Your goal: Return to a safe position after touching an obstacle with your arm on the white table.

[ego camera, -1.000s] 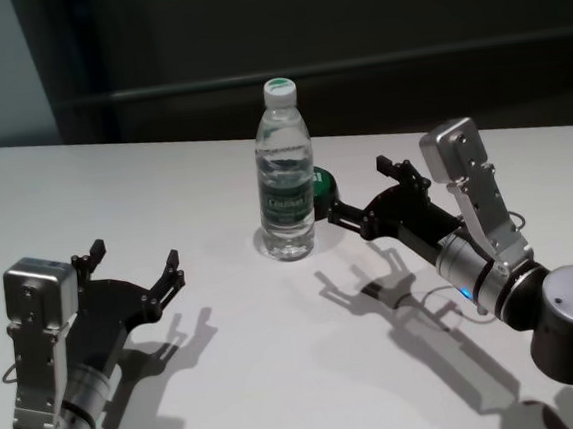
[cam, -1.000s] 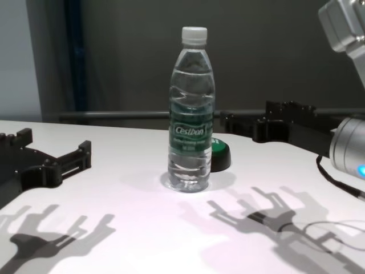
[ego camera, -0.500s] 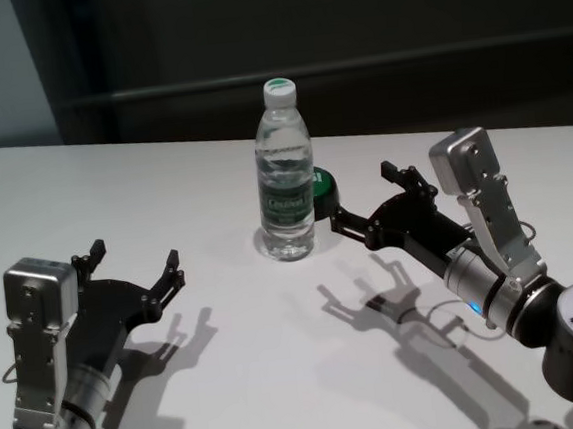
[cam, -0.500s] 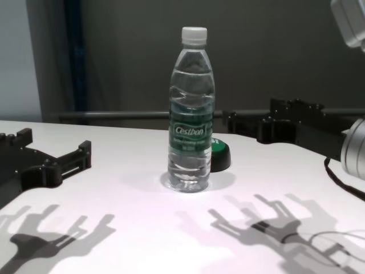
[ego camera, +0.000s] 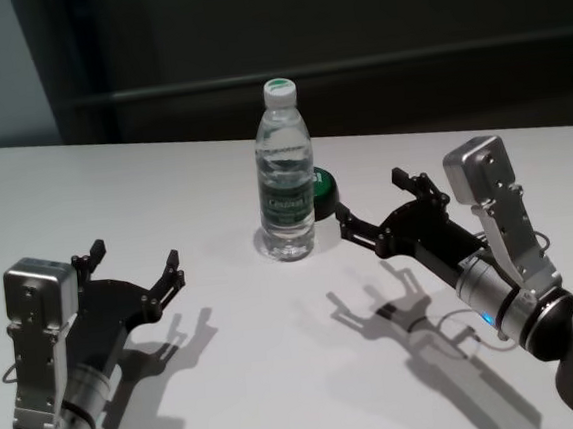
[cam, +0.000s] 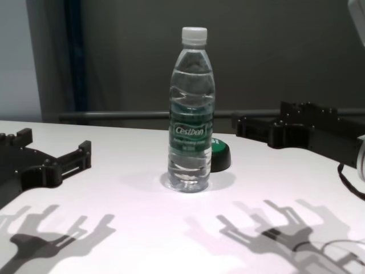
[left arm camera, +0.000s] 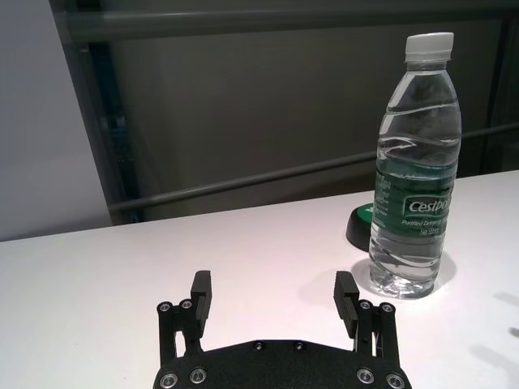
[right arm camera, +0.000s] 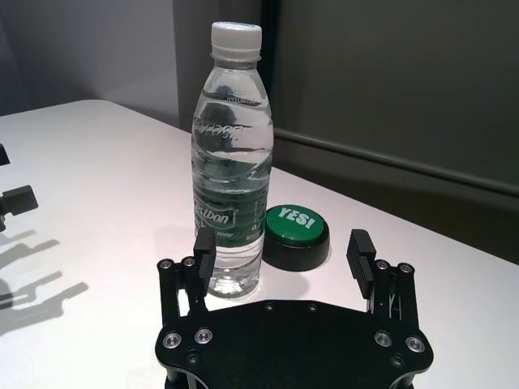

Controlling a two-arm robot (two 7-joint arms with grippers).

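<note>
I see the Cestbon water bottle (ego camera: 285,170) upright on the white bench (ego camera: 281,376), white cap on, standing about mid-bench toward the far edge. A green "YES!" button (right arm camera: 298,236) on a black base sits just beside it, to the right of the bottle in the head view, partly hidden behind it there.

Right end effector (ego camera: 384,201) hovers above the bench at about 3 o'clock from the bottle, fingers spread wide, nothing between them. It's near the bottle but apart from it; there's a visible gap between the nearer fingertip and the bottle wall in the head view. In the right wrist view the bottle lines up behind one finger (right arm camera: 203,244) and the button shows in the gap between the two, both farther off than the tips.

Left end effector (ego camera: 135,263) is at about 8 o'clock from the bottle, well apart from it, also wide open and holding nothing. It hangs just above the bench; its shadow falls on the surface beneath.

Both arms cast forked shadows on the bench in the chest view.
</note>
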